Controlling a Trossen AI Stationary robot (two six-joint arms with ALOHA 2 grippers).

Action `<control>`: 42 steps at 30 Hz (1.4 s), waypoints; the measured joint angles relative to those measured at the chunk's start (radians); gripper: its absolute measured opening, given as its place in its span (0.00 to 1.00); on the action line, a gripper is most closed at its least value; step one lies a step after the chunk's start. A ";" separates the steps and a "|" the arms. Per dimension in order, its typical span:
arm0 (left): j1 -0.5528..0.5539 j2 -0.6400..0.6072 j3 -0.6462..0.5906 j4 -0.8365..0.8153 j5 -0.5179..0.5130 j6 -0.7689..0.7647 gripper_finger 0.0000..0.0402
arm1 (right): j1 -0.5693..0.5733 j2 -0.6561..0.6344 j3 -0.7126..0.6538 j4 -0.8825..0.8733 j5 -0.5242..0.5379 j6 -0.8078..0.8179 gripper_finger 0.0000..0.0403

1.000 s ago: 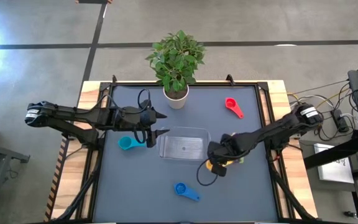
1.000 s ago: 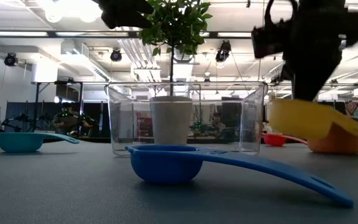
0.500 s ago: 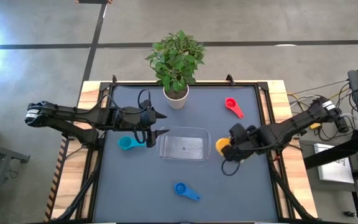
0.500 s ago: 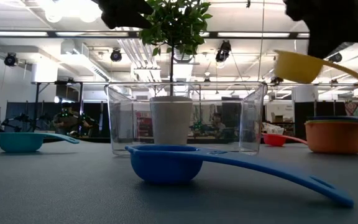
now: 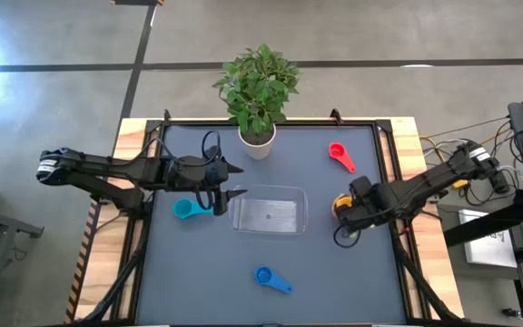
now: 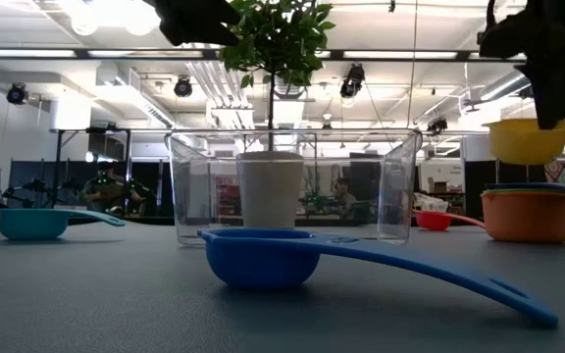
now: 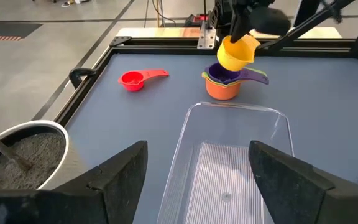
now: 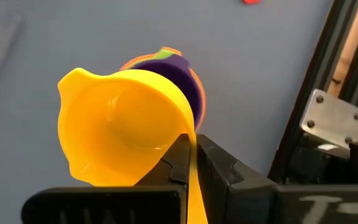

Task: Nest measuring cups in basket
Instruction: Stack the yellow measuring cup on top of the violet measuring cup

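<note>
Right gripper (image 5: 345, 207) is up off the table near its right edge, fingers clamped tight. Left gripper (image 5: 236, 180) hovers mid-left, fingers spread.

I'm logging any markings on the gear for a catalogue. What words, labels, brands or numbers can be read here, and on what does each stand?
None can be read.
White marks on the right gripper's body, in the right wrist view: cut off at the picture's edge, illegible.
Yellow cup, blue cup, basket, white plant pot: no text visible.
</note>
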 joint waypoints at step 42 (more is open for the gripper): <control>-0.016 -0.038 0.068 -0.270 0.003 -0.147 0.65 | 0.170 -0.067 -0.279 0.433 0.572 0.021 0.05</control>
